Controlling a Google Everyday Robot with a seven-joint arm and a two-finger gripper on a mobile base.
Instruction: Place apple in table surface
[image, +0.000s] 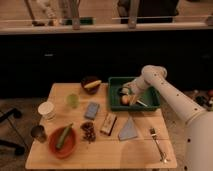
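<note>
The apple (125, 100), small and yellow-orange, lies inside the green tray (150, 106) at the back right of the light wooden table surface (142, 150). My white arm reaches in from the right and bends down into the tray. The gripper (128, 94) hangs right over the apple, its tips at the fruit's upper right side, and it stands open. I cannot tell whether the fingers touch the apple. A light utensil lies in the tray just right of the apple.
A dark bowl with a banana (91, 84) sits left of the tray. Further left are a green cup (73, 100), a white cup (46, 110) and a metal cup (38, 133). A red bowl (62, 141), grapes (89, 131), a blue sponge (91, 110), a folded napkin (129, 130) and a fork (157, 142) occupy the front.
</note>
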